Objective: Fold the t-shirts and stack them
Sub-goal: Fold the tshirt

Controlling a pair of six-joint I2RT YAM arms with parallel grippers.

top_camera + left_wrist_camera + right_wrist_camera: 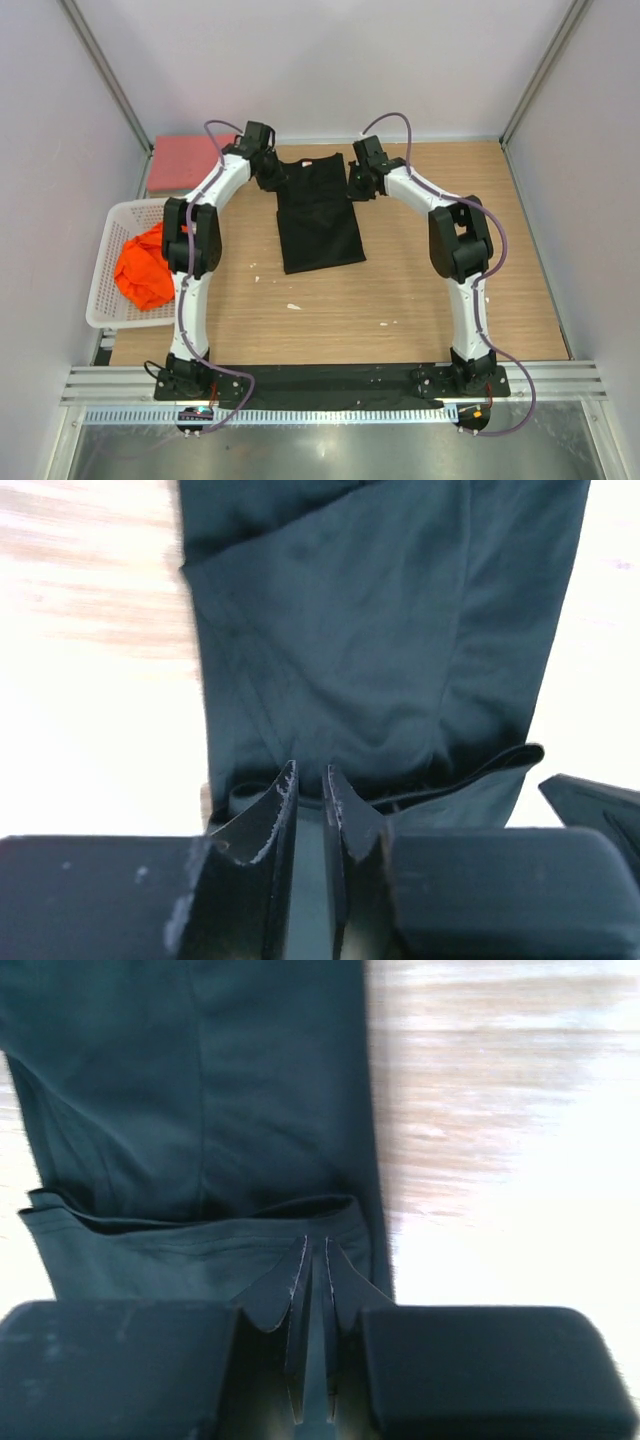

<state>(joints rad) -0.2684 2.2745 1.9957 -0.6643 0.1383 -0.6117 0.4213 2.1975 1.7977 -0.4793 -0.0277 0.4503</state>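
Currently, the black t-shirt (318, 220) lies flat on the table (420, 290), in the middle of its far half. It is folded into a long, narrow rectangle with both sleeves turned in. Its long axis runs from the far edge toward the near edge, and its near end skews slightly to the right.

The left gripper (268, 172) is over the left edge of this shirt, some way nearer than its far-left corner. In the left wrist view, its fingers (275, 815) stand nearly together, empty, just above the shirt's folded-over hem, which is raised into a small fold at the fingertips.

The right gripper (358, 183) is at the right edge, about a third of the way down from the far-right corner. In the right wrist view, its fingers (285, 1295) are nearly together and empty, just above the folded-over hem of the same shirt.

The pinkish-red t-shirt (185, 163) lies folded flat in the far-left corner of the table, just beside the left arm's wrist.

The orange t-shirt (143, 270) is crumpled in a white mesh basket (128, 215). The basket sits at the left edge of the table, just beside the left arm.
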